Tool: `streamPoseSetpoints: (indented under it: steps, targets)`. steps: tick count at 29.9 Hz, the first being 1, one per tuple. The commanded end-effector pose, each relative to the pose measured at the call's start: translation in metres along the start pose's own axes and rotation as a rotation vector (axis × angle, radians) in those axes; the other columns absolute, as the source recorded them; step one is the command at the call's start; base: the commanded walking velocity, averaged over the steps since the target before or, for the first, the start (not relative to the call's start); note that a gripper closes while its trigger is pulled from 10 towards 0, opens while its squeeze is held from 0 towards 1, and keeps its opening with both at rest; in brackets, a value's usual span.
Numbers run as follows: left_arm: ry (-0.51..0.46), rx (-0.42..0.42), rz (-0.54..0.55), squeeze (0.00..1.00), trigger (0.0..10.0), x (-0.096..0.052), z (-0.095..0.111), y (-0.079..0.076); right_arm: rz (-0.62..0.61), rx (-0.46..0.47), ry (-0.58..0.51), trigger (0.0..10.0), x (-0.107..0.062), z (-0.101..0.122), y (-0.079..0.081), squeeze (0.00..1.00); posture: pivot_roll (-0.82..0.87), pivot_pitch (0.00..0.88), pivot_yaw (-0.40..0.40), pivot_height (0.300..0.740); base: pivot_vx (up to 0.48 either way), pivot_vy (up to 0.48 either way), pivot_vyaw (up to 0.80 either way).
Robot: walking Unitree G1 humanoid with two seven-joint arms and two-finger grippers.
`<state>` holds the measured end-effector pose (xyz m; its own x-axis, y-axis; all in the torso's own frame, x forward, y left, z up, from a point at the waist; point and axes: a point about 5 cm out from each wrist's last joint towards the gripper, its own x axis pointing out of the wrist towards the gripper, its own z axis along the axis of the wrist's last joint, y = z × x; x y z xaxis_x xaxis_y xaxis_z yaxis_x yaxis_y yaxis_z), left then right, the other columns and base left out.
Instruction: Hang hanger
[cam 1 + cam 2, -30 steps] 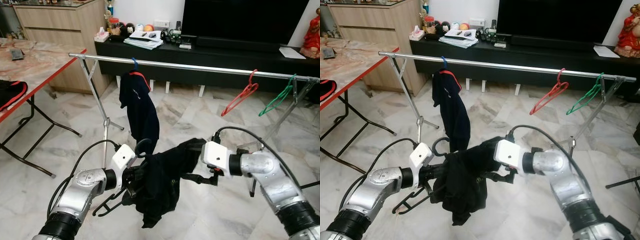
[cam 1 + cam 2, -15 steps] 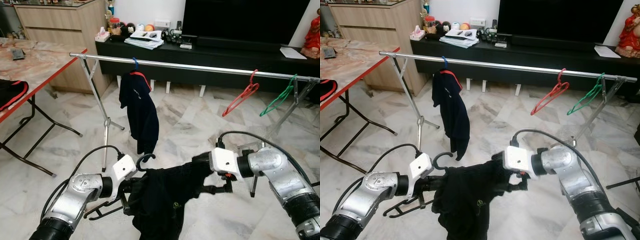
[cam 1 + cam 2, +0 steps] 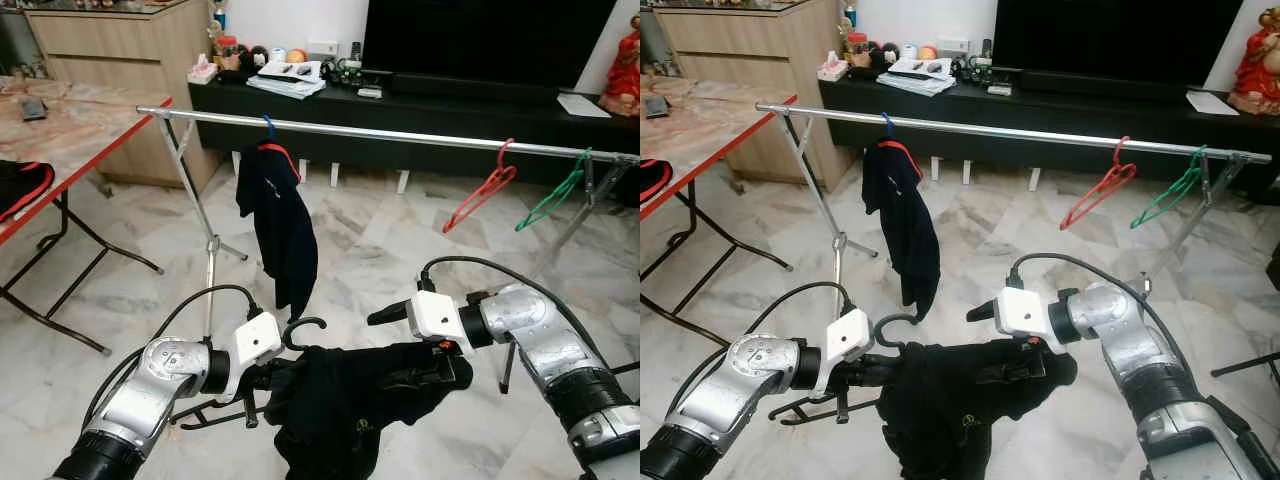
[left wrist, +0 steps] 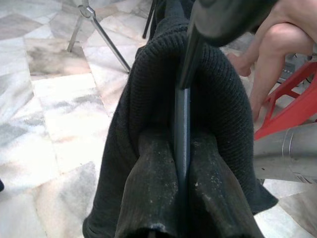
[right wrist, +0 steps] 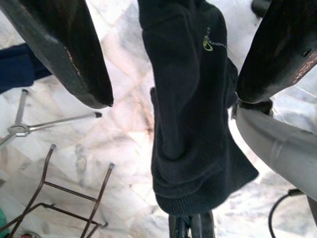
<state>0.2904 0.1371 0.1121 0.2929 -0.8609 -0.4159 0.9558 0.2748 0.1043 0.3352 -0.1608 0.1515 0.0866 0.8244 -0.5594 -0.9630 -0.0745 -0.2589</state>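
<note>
While the left claw (image 4: 181,198) clamps the black hanger (image 3: 300,332) low in the frame's centre, a black garment (image 3: 350,395) drapes over it. Reaching in from the lower right, the right claw (image 5: 173,64) spreads wide around the cloth.

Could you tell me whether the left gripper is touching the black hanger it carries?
Touching. In the left wrist view, the left gripper's two fingers are pressed shut on the thin bar of the black hanger, with the black garment draped around them.

black hanger (image 3: 300,335) mostly hidden under dark garment (image 3: 350,395), rail (image 3: 400,135) end cut off
</note>
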Motion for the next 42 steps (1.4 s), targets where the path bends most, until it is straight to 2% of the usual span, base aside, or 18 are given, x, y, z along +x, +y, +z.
streamPoseSetpoints:
  steps: [1,5,9,16,18,20,22,34,42]
  targets:
    - [-0.021,0.052,-0.017,0.0,10.0,0.0,0.014,0.001,0.01,-0.009,-0.029,10.0,-0.002,0.005,-0.003,0.0,0.03,0.048,-0.02,0.74,0.0,0.0,0.0]
    - [-0.016,0.053,-0.022,0.0,10.0,0.0,0.014,0.001,0.049,0.002,-0.007,10.0,0.003,-0.001,0.001,0.0,0.03,0.047,-0.019,0.74,0.0,0.0,0.0]
    - [-0.007,0.067,-0.027,0.0,10.0,0.0,0.017,0.001,0.016,0.031,-0.047,10.0,0.007,0.0,-0.002,0.0,0.04,0.047,-0.018,0.74,0.0,0.0,0.0]
    - [-0.018,0.085,-0.037,0.0,10.0,0.0,0.025,0.001,0.017,0.045,-0.047,10.0,0.014,-0.002,-0.002,0.0,0.05,0.054,-0.025,0.74,0.0,0.0,0.0]
    - [-0.019,0.087,-0.04,0.0,10.0,0.0,0.026,0.0,-0.001,0.049,-0.046,10.0,0.015,-0.002,-0.004,0.0,0.05,0.054,-0.025,0.74,0.0,0.0,0.0]
    - [-0.024,0.093,-0.047,0.0,10.0,0.002,0.029,0.0,-0.081,0.047,-0.049,10.0,0.017,-0.001,-0.01,0.0,0.05,0.056,-0.027,0.74,0.0,0.0,0.0]
    - [-0.026,0.094,-0.05,0.0,10.0,0.002,0.03,-0.001,-0.091,0.052,-0.051,10.0,0.017,-0.001,-0.012,0.0,0.05,0.057,-0.027,0.74,0.0,0.0,0.0]
    - [-0.035,0.105,-0.062,0.0,10.0,0.004,0.036,-0.002,0.07,0.097,-0.068,10.0,0.025,-0.003,-0.002,0.0,0.06,0.065,-0.034,0.74,0.0,0.0,0.0]
    - [-0.039,0.117,-0.069,0.0,10.0,0.005,0.04,-0.003,0.045,0.124,-0.046,10.0,0.031,-0.006,-0.003,0.0,0.07,0.073,-0.043,0.74,0.0,0.0,0.0]
